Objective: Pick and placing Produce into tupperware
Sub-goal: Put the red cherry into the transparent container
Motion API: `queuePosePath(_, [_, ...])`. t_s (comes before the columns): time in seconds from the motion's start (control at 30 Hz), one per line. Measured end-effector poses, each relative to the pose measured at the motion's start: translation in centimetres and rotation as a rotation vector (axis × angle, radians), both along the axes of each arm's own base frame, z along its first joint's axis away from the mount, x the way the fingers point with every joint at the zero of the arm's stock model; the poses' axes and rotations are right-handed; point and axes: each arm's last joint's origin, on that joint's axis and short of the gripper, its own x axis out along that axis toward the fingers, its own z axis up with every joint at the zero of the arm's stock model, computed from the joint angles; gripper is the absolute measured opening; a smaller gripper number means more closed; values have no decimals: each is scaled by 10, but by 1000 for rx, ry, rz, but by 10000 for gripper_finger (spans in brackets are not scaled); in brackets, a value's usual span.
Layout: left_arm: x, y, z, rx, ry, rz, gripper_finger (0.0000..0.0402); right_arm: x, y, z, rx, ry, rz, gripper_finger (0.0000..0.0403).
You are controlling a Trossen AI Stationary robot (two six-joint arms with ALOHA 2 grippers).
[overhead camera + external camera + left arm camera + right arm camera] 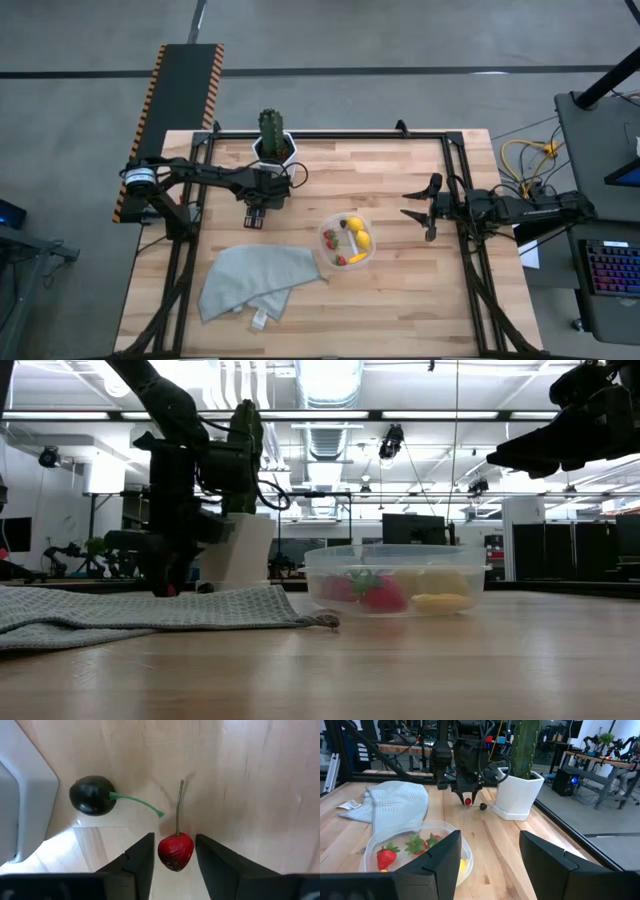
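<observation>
Between the left gripper's [173, 862] narrowly parted fingers sits a red cherry [175, 851], ungrasped; a dark cherry [91, 795] lies at ten o'clock. Lemons and strawberries fill the tupperware [330, 246]. Right gripper [415, 207] waits partly open.

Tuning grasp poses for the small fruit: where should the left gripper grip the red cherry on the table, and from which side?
Grip the red cherry across its round body, coming straight down from above. Its thin stem lies along the table pointing away, too slim to pinch. The left gripper already straddles the body, fingers open either side. The dark cherry lies apart, so closing shouldn't disturb it.
</observation>
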Motion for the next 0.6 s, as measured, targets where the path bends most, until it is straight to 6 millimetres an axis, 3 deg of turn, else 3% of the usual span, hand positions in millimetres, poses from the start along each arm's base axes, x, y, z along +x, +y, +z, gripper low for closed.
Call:
queuePosePath(0.43, [0,-1,0,-17,-2,-2,36,0,0,0,1,0,0,194])
queuePosePath(0.6, [0,-1,0,-26,-2,0,22,0,0,0,1,-1,0,194])
